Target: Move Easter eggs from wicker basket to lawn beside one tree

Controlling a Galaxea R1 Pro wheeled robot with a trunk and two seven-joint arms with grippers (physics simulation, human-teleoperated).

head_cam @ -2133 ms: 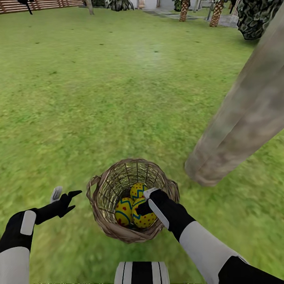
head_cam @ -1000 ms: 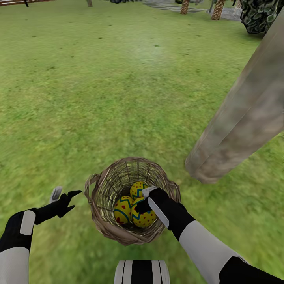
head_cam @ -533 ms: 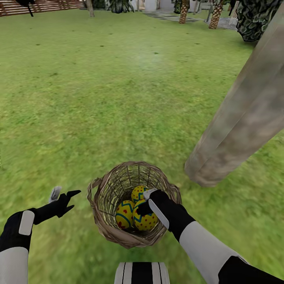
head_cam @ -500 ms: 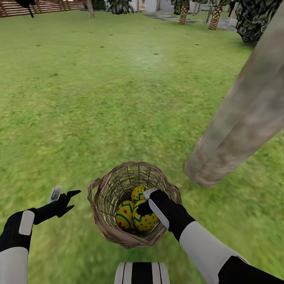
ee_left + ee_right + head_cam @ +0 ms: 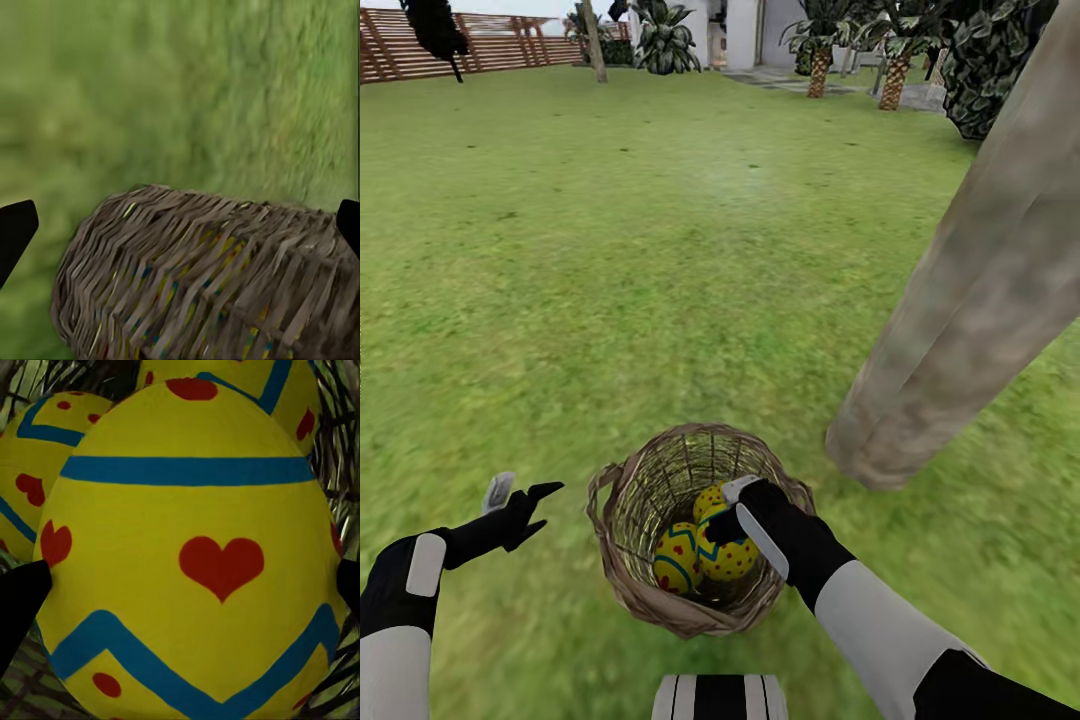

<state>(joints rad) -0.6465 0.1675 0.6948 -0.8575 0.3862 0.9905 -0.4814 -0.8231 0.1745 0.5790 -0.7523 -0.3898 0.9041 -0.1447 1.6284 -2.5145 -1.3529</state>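
Fenced lawn (image 5: 610,250) under wicker basket (image 5: 622,545)

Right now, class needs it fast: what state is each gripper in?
Left gripper: open, holding nothing, beside the basket.
Right gripper: inside the basket, fingers either side of an egg; grip cannot be told.

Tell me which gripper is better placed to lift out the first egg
Right. The right gripper is already inside the wicker basket, fingers either side of an egg. The left gripper hangs open outside it.
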